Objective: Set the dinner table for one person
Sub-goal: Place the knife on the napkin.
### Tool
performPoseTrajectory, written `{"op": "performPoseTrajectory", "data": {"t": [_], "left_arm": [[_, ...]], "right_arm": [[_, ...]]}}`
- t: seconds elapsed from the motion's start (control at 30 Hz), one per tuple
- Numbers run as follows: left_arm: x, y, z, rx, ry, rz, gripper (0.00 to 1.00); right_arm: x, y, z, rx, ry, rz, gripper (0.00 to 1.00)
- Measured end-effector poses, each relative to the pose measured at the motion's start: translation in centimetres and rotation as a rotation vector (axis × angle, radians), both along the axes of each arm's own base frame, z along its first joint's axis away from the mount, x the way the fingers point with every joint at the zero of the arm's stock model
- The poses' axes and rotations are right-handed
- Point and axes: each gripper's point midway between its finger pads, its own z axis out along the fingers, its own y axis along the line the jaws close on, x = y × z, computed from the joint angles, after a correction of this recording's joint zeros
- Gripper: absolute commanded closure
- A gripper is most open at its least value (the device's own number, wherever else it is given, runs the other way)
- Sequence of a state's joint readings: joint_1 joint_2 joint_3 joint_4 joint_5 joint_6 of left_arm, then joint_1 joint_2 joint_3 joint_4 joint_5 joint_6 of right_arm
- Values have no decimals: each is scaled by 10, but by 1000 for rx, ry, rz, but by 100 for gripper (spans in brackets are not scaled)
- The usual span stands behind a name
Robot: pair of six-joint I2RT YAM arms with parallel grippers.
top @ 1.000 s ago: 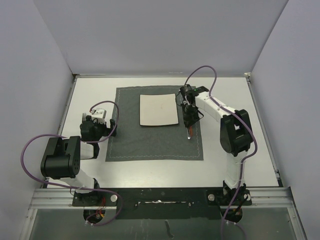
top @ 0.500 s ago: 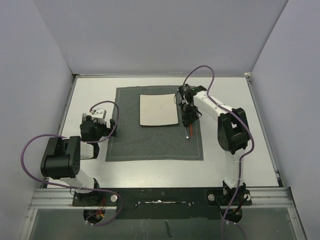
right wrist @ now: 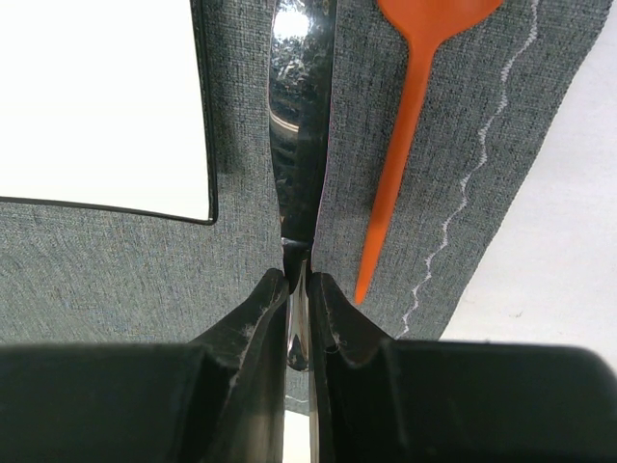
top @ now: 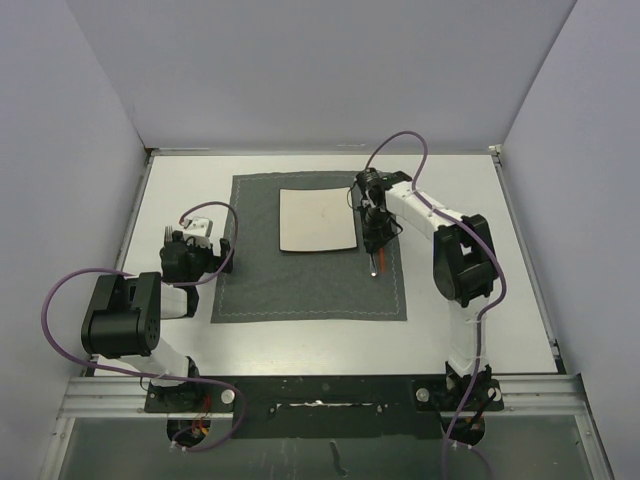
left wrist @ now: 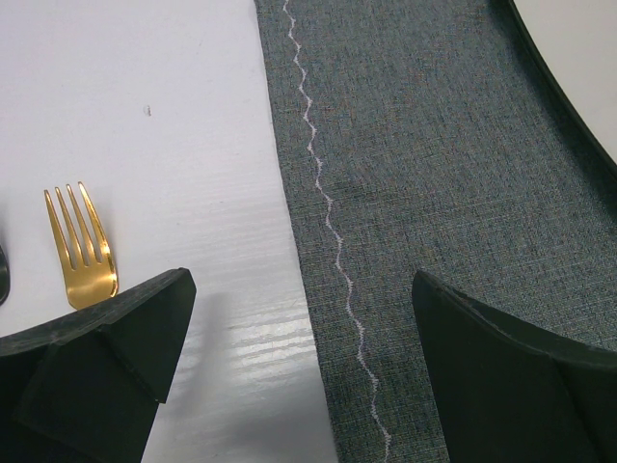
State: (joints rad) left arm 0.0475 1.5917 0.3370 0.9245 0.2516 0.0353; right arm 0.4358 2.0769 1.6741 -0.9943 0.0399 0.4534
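The white dinner table [top: 455,190] carries a dark grey placemat [top: 300,285] with a white square plate [top: 318,220] on it. My right gripper [top: 373,250] is just right of the plate and shut on a knife [right wrist: 301,145]. The knife's dark shiny blade runs along the plate's [right wrist: 96,96] right edge, low over the placemat [right wrist: 116,270]. An orange spoon [right wrist: 410,116] lies on the mat beside the knife. My left gripper [top: 198,243] hangs open over the mat's left edge [left wrist: 434,145]. A gold fork [left wrist: 82,253] lies on the bare table [left wrist: 174,96] by its left finger [left wrist: 96,367].
Grey walls stand around the table on the left, back and right. A strip of bare table [right wrist: 559,222] runs right of the placemat's stitched edge. The plate's corner [left wrist: 578,58] shows at the top right of the left wrist view.
My right arm has drawn slightly to the left with the knife, closer to the plate's edge. The left arm has not moved.
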Motion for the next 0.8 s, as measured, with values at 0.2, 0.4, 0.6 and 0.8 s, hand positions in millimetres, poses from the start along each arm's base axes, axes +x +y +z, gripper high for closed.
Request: {"op": "performPoseTrajectory", "data": {"t": [0.2, 0.4, 0.6, 0.8], "left_arm": [[0, 0, 0, 0, 0, 0, 2], [0, 0, 0, 0, 0, 0, 2], [0, 0, 0, 0, 0, 0, 2], [0, 0, 0, 0, 0, 0, 2]], "right_arm": [[4, 3, -8, 4, 9, 1, 100], [6, 6, -19, 2, 31, 2, 100], [13, 10, -15, 14, 10, 3, 100], [19, 12, -8, 23, -9, 3, 100]]}}
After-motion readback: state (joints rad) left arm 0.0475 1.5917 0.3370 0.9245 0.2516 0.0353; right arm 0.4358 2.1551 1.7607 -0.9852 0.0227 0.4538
